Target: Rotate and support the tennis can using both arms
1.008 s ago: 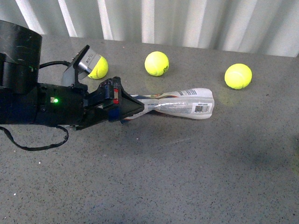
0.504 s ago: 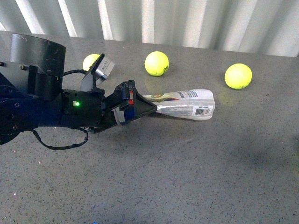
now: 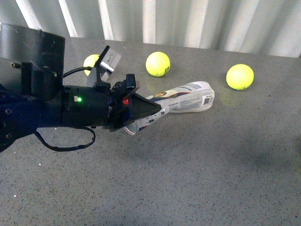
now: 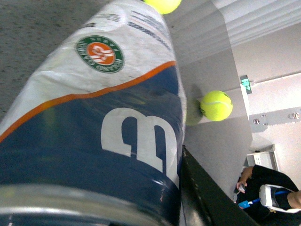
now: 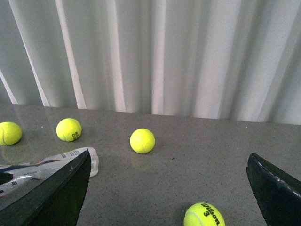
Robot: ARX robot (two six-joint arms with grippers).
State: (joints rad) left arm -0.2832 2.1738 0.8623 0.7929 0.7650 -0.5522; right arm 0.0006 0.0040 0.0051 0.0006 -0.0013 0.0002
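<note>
The left gripper [image 3: 143, 112] is clenched on the near-left end of the tennis can [image 3: 188, 96]. The can lies crumpled across the middle of the grey table [image 3: 197, 179], slanting toward the far right, where its other end seems to rest on the surface. Holding one end probably gives leverage for turning it. The right gripper [image 5: 169, 186], outside the front view, is spread wide and empty, likely free to brace the loose end. Tennis balls [image 3: 157, 64] sit along the far side, apart from the can.
</note>
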